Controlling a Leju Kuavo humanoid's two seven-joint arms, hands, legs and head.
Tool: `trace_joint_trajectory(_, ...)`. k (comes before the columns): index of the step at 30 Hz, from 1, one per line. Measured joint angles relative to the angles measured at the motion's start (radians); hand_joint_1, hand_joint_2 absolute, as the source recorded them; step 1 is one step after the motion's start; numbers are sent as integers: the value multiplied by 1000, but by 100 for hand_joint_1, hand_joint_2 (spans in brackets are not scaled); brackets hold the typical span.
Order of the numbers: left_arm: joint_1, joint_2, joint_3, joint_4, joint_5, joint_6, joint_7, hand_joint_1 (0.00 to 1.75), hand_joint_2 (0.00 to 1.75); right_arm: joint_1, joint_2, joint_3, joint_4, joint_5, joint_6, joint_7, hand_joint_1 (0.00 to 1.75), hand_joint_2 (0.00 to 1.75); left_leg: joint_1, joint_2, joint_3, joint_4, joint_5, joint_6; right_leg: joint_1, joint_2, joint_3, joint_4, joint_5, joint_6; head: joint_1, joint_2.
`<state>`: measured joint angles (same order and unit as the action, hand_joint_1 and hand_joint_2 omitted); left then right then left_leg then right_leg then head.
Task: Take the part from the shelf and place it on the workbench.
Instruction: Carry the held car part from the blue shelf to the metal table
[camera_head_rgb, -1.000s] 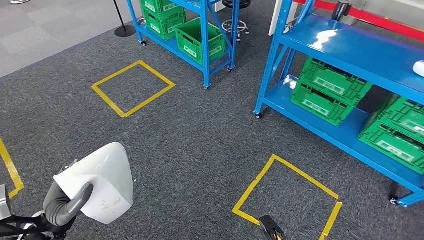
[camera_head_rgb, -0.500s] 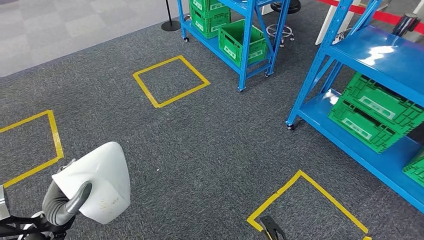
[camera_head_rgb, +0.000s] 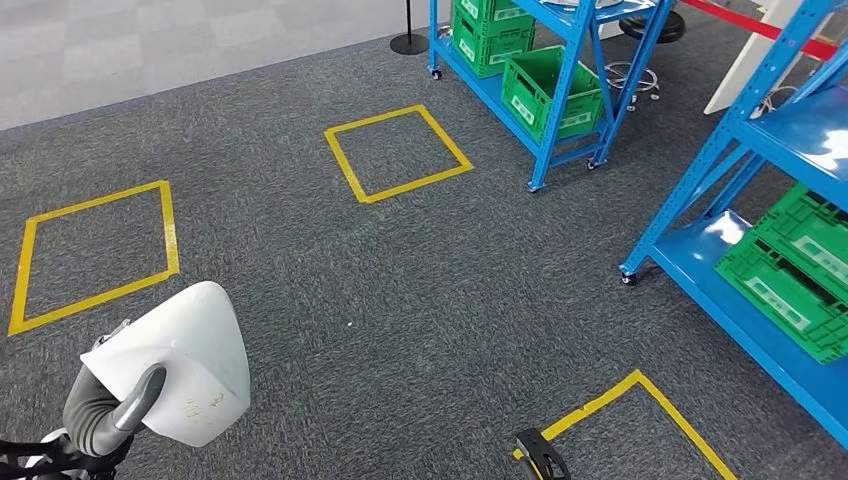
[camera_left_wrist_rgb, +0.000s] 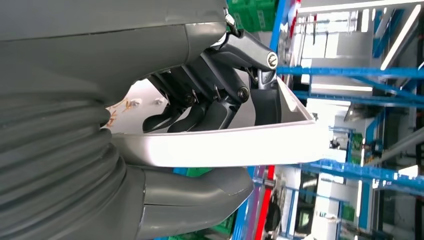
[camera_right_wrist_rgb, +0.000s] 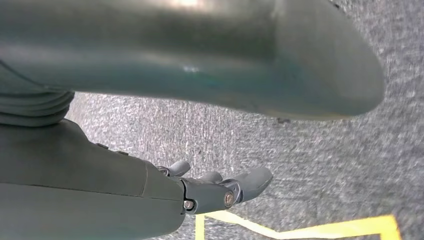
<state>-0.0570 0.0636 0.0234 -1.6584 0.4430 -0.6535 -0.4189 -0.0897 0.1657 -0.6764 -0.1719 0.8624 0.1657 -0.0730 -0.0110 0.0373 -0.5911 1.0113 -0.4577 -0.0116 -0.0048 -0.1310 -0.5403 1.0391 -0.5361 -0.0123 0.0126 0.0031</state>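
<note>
My left hand (camera_head_rgb: 112, 408) grips the white moulded part (camera_head_rgb: 185, 362) at the lower left of the head view, thumb across its near face. In the left wrist view the dark fingers (camera_left_wrist_rgb: 210, 102) sit inside the part's hollow and the thick grey thumb (camera_left_wrist_rgb: 200, 192) presses the outside of its white wall (camera_left_wrist_rgb: 225, 145). My right hand (camera_right_wrist_rgb: 220, 187) hangs low over the grey carpet, fingers apart and holding nothing; its dark tip (camera_head_rgb: 540, 458) shows at the bottom edge of the head view.
Blue shelf racks with green crates stand ahead (camera_head_rgb: 545, 75) and at the right (camera_head_rgb: 790, 270). Yellow tape squares mark the carpet at the left (camera_head_rgb: 95, 250), centre (camera_head_rgb: 398, 152) and lower right (camera_head_rgb: 640, 420). Open carpet lies between them.
The whole view has swung left: racks and tape squares slid to the right and a further yellow square came in at the left. The part stays held in my left hand.
</note>
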Motion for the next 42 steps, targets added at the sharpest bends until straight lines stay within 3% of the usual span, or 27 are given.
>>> trace_joint_trajectory(1,5,0,3,-9,-6,3,-1,175,175,-2,0,0,0,3,1,1,0,0,4,-12,4,-6,4,5,-1,26,-7,20,-15,5,1,0)
trace_joint_trajectory(3,17,-6,6,-29,-19,10,-1,175,175,-2,0,2,0,10,3,3,0,0,9,-38,8,-12,8,12,-4,94,-55,122,-67,11,5,0)
trace_joint_trajectory(5,36,-12,7,-50,-30,17,1,175,175,2,-1,5,0,14,5,6,0,0,10,-67,6,-10,8,15,-5,121,-119,241,-109,14,8,0)
trace_joint_trajectory(6,47,-14,9,-59,-33,20,3,175,175,3,-2,6,0,14,5,7,0,0,10,-82,5,-8,8,15,-6,125,-133,260,-104,14,8,0)
trace_joint_trajectory(7,56,-15,11,-67,-34,22,4,175,175,3,-4,6,0,13,5,7,0,0,12,-98,5,-5,7,13,-7,128,-128,240,-80,15,9,0)
trace_joint_trajectory(8,63,-15,14,-73,-31,23,7,175,175,2,-6,6,0,10,5,7,0,0,14,-114,4,-1,5,10,-10,138,-106,185,-42,16,9,0)
trace_joint_trajectory(10,69,-15,20,-82,-19,22,12,175,175,2,-9,6,0,5,5,4,0,0,16,-143,-1,13,0,-1,-19,189,-51,63,11,20,10,0)
trace_joint_trajectory(12,74,-14,22,-87,-9,19,16,175,175,2,-10,6,0,2,5,2,0,0,17,-168,-11,20,-1,-17,-21,218,-32,17,16,16,10,0)
trace_joint_trajectory(14,82,-14,24,-92,-6,18,18,175,175,2,-10,6,0,-1,6,1,0,0,19,-189,-20,15,5,-32,-17,193,-29,14,19,2,10,0)
trace_joint_trajectory(15,86,-14,26,-93,-5,18,18,175,175,1,-11,6,0,-2,6,1,0,0,18,-179,-25,18,3,-37,-17,181,-26,10,22,-7,9,0)
trace_joint_trajectory(16,88,-13,27,-95,-4,18,18,175,175,1,-11,6,0,-2,6,1,0,0,17,-154,-35,35,-8,-40,-17,168,-23,6,25,-15,6,0)
trace_joint_trajectory(18,89,-13,30,-96,-2,18,19,175,175,3,-12,6,0,-2,6,0,0,0,14,-81,-81,136,-66,-45,-13,138,-22,1,27,-26,-1,0)
trace_joint_trajectory(20,91,-13,30,-97,-1,18,20,175,175,7,-13,6,0,-2,6,0,0,0,16,-49,-144,270,-126,-48,-7,106,-23,0,25,-31,-4,0)
trace_joint_trajectory(21,93,-13,30,-97,-2,17,21,175,175,7,-13,6,0,-3,6,0,0,0,17,-46,-159,303,-133,-48,-4,91,-22,0,24,-33,-4,0)
trace_joint_trajectory(22,94,-13,30,-96,-6,16,20,175,175,7,-13,6,0,-4,6,-1,0,0,17,-43,-153,296,-120,-46,-3,76,-21,0,22,-33,-4,0)
trace_joint_trajectory(23,95,-13,30,-96,-15,14,17,175,175,7,-13,6,0,-5,6,-3,0,0,16,-38,-125,247,-92,-43,-2,62,-19,0,20,-33,-4,0)
trace_joint_trajectory(26,96,-11,29,-93,-48,6,-6,175,175,10,-13,6,0,-10,10,-13,0,0,4,20,-12,49,-17,-25,2,28,-9,1,12,-25,-3,0)
trace_joint_trajectory(27,95,-8,28,-87,-51,4,-17,175,175,12,-14,6,0,-11,12,-15,0,0,-1,31,3,22,-11,-19,2,19,-6,1,10,-20,-3,0)
trace_joint_trajectory(29,90,5,28,-69,-48,3,-35,175,175,13,-14,6,0,-13,18,-17,0,0,-6,15,5,12,-8,-8,1,-1,-1,-2,7,-10,-2,0)
trace_joint_trajectory(30,87,11,27,-58,-46,3,-41,175,175,13,-15,5,0,-14,20,-17,0,0,-4,3,7,6,-4,-4,-2,2,1,0,5,-4,-2,0)
trace_joint_trajectory(32,78,19,26,-43,-44,1,-47,175,175,13,-18,5,0,-18,22,-16,0,0,2,-13,13,-7,3,5,-5,34,0,12,-6,7,-2,0)
trace_joint_trajectory(33,75,20,25,-40,-44,0,-49,175,175,13,-19,5,0,-19,22,-16,0,0,5,-17,16,-10,5,7,-7,55,-3,18,-10,10,-1,0)
trace_joint_trajectory(35,71,21,25,-37,-43,0,-50,175,175,14,-20,5,0,-20,22,-17,0,0,6,-20,16,-10,6,9,-8,71,-8,27,-16,11,-1,0)
trace_joint_trajectory(37,53,21,18,-19,-44,0,-48,175,175,19,-22,3,0,-21,21,-16,0,0,9,-44,12,-9,8,13,-9,103,-66,133,-55,16,2,0)
trace_joint_trajectory(39,33,21,9,8,-44,0,-44,175,175,27,-27,0,0,-23,19,-14,0,0,13,-89,8,-3,9,13,-12,133,-117,208,-57,22,6,0)
trace_joint_trajectory(40,28,21,6,17,-44,0,-43,175,175,30,-29,-1,0,-23,18,-15,0,0,16,-111,7,3,7,9,-15,144,-109,177,-25,26,7,0)
trace_joint_trajectory(42,20,21,4,25,-44,0,-43,175,175,31,-31,-1,0,-23,17,-15,0,0,19,-136,0,17,1,-5,-22,189,-55,55,22,30,9,0)
